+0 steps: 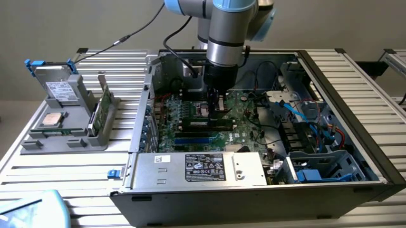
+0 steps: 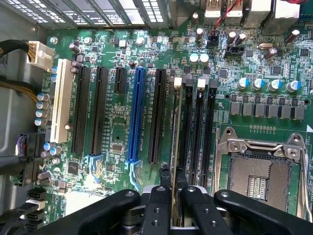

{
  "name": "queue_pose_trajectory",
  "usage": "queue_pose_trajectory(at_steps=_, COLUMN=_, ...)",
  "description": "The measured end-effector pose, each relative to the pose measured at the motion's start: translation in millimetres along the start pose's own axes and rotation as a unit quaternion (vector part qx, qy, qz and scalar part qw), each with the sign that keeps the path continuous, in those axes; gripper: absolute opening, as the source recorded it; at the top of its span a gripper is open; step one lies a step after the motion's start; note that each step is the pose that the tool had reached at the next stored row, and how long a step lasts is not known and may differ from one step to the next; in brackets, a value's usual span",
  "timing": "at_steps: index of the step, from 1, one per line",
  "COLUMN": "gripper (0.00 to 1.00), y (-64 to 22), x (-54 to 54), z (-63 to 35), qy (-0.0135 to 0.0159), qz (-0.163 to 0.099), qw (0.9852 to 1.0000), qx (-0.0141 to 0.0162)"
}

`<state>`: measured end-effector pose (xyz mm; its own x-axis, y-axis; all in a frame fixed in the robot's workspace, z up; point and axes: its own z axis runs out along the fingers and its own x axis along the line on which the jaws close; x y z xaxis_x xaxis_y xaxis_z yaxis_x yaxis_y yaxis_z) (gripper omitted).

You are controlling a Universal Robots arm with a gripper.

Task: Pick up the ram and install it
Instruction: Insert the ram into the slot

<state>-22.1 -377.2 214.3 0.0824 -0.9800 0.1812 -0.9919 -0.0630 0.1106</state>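
The pincer [image 2: 173, 174] is clenched on the ram [image 2: 175, 128], which stands on edge between its two black fingers [image 2: 164, 177]. The stick runs lengthwise along the outermost of the black memory slots [image 2: 196, 128] on the green motherboard [image 2: 115, 128], between a long black expansion slot [image 2: 157, 113] and the open processor socket [image 2: 260, 172] (whether it is seated in its slot I cannot tell). In the exterior view the arm reaches straight down into the open computer case [image 1: 374, 156], which stands on the slatted surface [image 1: 44, 168] with its power supply [image 1: 198, 169] at the near edge.
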Motion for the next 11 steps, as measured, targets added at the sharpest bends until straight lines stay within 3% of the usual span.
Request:
queue_pose_trajectory(at_steps=7, gripper=0.14, y=1.5, x=0.9, z=-4.8, qy=0.0001, qz=-0.002, qw=1.0000, qx=-0.0011)
queue_pose_trajectory(at_steps=11, gripper=0.14, y=3.1, x=2.7, z=-14.7, qy=0.0001, qz=-0.002, qw=1.0000, qx=-0.0015)
